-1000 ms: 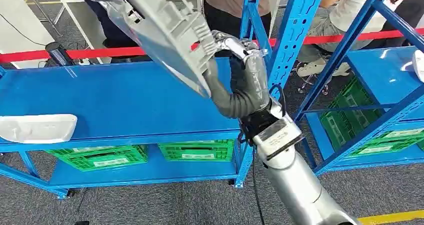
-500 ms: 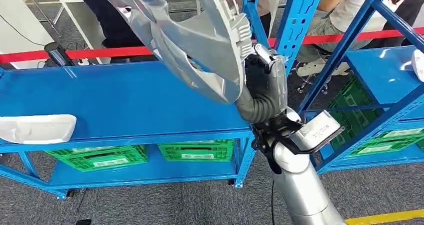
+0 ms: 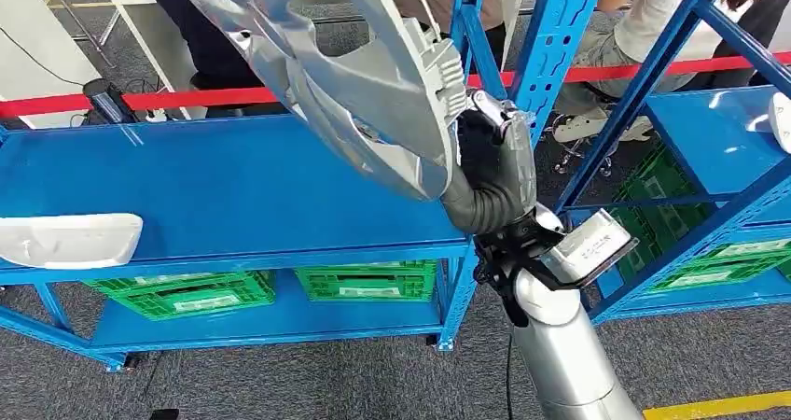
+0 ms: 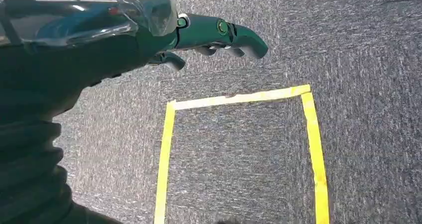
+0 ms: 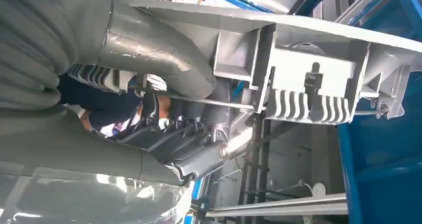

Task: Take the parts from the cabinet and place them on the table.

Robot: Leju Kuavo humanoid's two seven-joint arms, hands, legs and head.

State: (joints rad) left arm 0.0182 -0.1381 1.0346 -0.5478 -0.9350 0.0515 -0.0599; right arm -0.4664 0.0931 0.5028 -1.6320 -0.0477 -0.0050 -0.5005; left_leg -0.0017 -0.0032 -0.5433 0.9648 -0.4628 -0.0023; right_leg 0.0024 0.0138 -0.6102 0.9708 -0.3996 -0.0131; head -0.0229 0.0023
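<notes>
My right hand (image 3: pixel 490 163) grips a large silver-grey moulded part (image 3: pixel 345 65) by its lower end and holds it high over the blue shelf (image 3: pixel 233 187). The part slants up toward the back left. In the right wrist view the part's ribbed underside (image 5: pixel 308 92) lies against the thumb and fingers (image 5: pixel 174 139). A second, white part (image 3: pixel 70 238) lies at the shelf's front left edge. A third white part (image 3: pixel 780 121) shows at the right edge on the neighbouring shelf. My left hand (image 4: pixel 214 37) hangs over grey carpet, fingers extended and apart, holding nothing.
Blue rack uprights (image 3: pixel 550 75) stand just right of my right hand. Green crates (image 3: pixel 368 280) sit on the lower shelf. People (image 3: pixel 644 28) stand and sit behind a red barrier tape (image 3: pixel 140 100). Yellow tape (image 4: pixel 239 98) marks a square on the floor.
My right arm swung the silver-grey part to the right and turned it more upright, mostly in the first half second. Since then it has barely shifted. The white part on the shelf stayed put.
</notes>
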